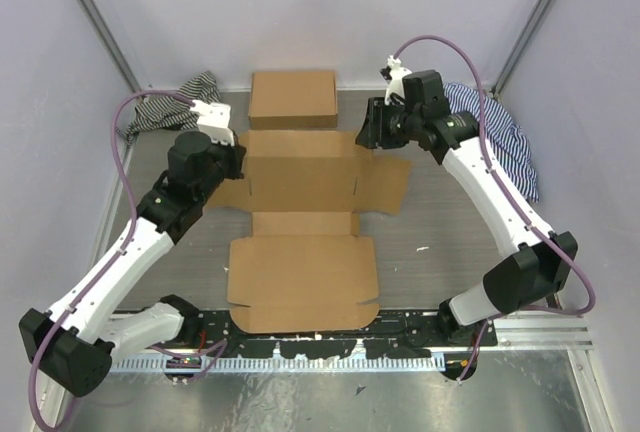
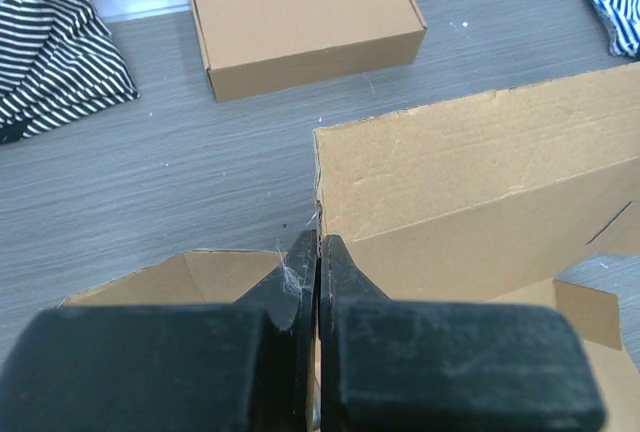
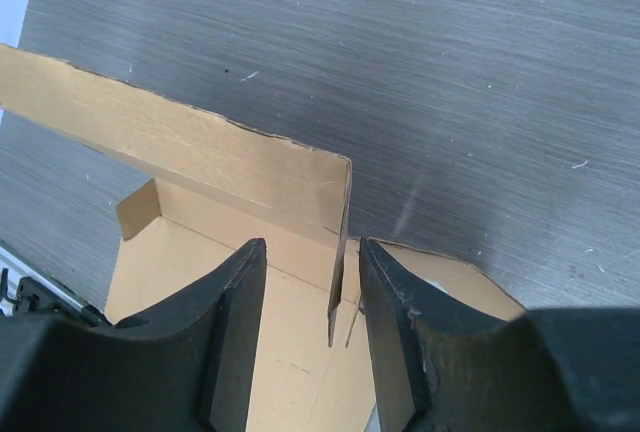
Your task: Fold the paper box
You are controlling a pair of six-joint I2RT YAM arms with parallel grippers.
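Observation:
The paper box (image 1: 300,272) is a brown die-cut sheet lying flat mid-table, with its far long wall (image 2: 480,182) folded upright. My left gripper (image 1: 238,157) is at that wall's left end; in the left wrist view it (image 2: 318,242) is shut on the thin cardboard edge at the corner. My right gripper (image 1: 370,135) is at the wall's right end. In the right wrist view it (image 3: 312,248) is open, its fingers astride the small upright end tab (image 3: 341,242) without pinching it. The lid panel at the near end lies flat.
A ready-formed brown box (image 1: 292,99) stands just behind the sheet, also in the left wrist view (image 2: 300,17). Striped cloths lie at the back left (image 1: 165,107) and back right (image 1: 500,132). A black rail (image 1: 300,337) runs along the near edge.

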